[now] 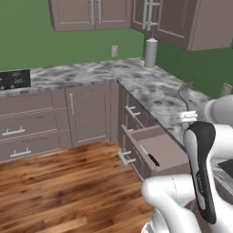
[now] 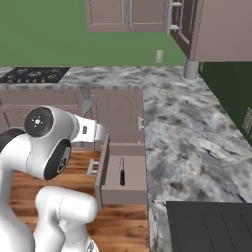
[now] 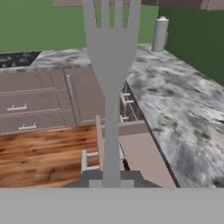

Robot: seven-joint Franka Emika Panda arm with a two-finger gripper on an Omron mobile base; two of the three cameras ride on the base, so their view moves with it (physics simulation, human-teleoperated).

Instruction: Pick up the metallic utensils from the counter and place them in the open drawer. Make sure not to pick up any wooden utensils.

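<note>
1. My gripper (image 1: 188,116) is clamped on the fork (image 3: 110,65). The fork handle is pinched at the base of the hand view, and the tines point away from my fingers and upward.
2. The fork's long axis runs crosswise to my hand. In the left base view it stands nearly upright above the worktop (image 1: 154,91).
3. The open drawer (image 1: 161,148) lies below and ahead of my fingers, pulled out from the cabinet row under the worktop's front edge.
4. The knife (image 2: 122,171) already lies in the drawer, along its length, near the left wall.
5. My judgement: the fork must travel down and tilt flat to land beside the knife.
6. My fingertips show on either side of the fork handle, and my own arm partly covers the drawer's near end.
</note>
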